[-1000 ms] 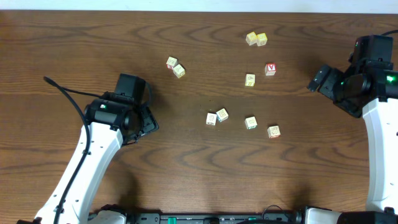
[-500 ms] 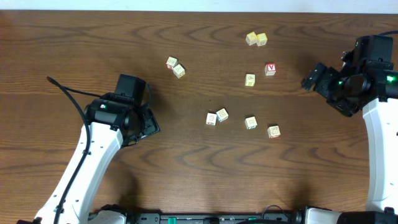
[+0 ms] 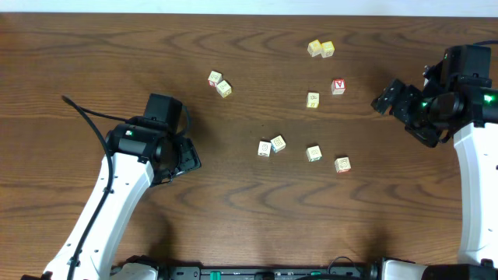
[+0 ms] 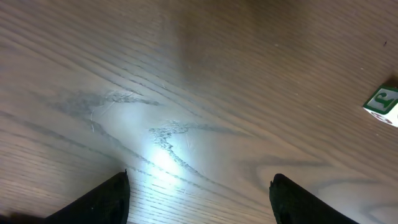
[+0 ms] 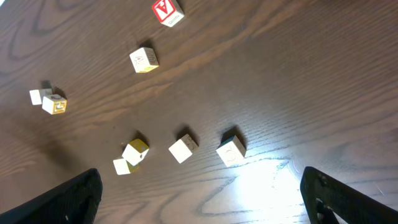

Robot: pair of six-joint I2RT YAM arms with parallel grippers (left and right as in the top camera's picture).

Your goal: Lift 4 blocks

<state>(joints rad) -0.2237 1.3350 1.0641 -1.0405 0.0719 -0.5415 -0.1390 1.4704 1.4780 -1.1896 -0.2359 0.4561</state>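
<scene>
Black left gripper (image 3: 189,159): spread wide, holding nothing, well above the bare wooden table (image 3: 117,47), well apart from the work. Black right gripper (image 3: 385,99): spread fully, likewise empty, at the right side of the table, pointing in toward the middle.

Outward from the right gripper, in a loose row across the table centre:
- fourth block (image 3: 342,164), nearest
- third block (image 3: 313,153), near it but apart
- second block (image 3: 278,143) and first block (image 3: 265,148), touching or almost touching; cannot tell which

All four flat on the table, none lifted yet. Beyond the row, not to be taken: red-faced cube (image 3: 338,86) and, farther off, a pair of yellow-topped cubes (image 3: 314,48).

Handling, as a judgement: pale wood, so probably light, rigid and not fragile. Smooth printed faces, possibly slippery under hard pads. Take hold across two opposite side faces at mid-height, pads flat on the wood, never corner to corner. For the close pair, come in on the free sides to avoid nudging the neighbour.

Orientation: cubes, so no long axis; a printed face up on each. Side faces turned at differing angles to the table edge, first and second visibly skewed. Match wrist rotation to each block's faces before closing. Row running left to right, dropping slightly toward the near edge at its right end.
</scene>
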